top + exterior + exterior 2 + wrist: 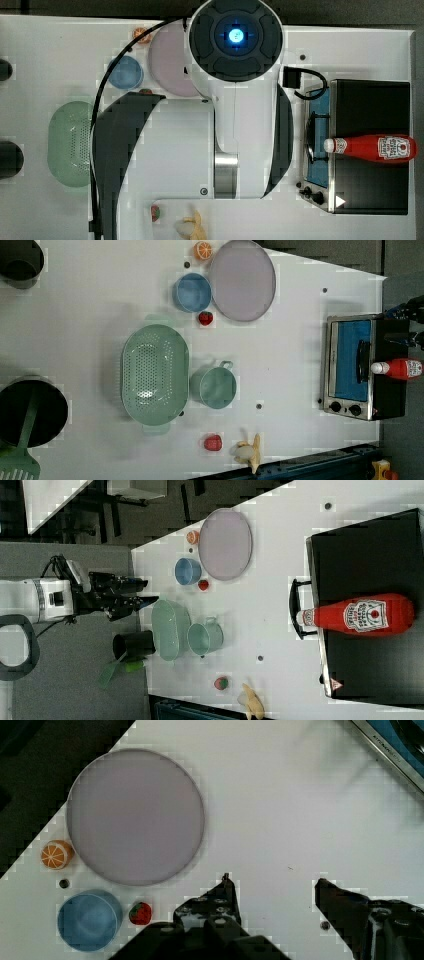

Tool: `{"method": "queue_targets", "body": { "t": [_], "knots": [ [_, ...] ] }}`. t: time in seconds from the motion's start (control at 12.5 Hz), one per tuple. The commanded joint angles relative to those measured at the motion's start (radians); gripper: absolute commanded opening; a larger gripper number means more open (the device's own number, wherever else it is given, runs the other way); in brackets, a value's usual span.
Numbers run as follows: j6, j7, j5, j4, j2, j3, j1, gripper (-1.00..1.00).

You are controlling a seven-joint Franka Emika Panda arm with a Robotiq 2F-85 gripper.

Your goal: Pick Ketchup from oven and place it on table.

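The Ketchup, a red squeeze bottle with a white cap, lies on its side on the black top of the oven, cap over the door side. It is also seen as Ketchup and Ketchup. The oven stands at the table's edge with its bluish door shut. My gripper is open, nothing between its fingers, above bare white table and well apart from the oven's corner. In the right view the gripper hangs far from the bottle.
A lilac plate, blue bowl, strawberry and orange slice lie near the gripper. A green colander, teal cup, second strawberry and banana sit mid-table. Black pots stand at the far side.
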Motion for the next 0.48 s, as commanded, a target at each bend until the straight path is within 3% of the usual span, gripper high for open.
{"method": "queue_targets", "body": {
  "t": [0.08, 0.16, 0.24, 0.48],
  "knots": [
    [-0.149, 0.079, 0.064, -0.183, -0.325, -0.011, -0.026, 0.52],
    [-0.149, 0.079, 0.064, -0.183, -0.324, -0.011, -0.026, 0.67],
    [-0.150, 0.079, 0.064, -0.184, -0.324, -0.012, -0.027, 0.94],
    [-0.149, 0.079, 0.061, -0.184, -0.310, -0.033, -0.036, 1.00]
  ]
}}
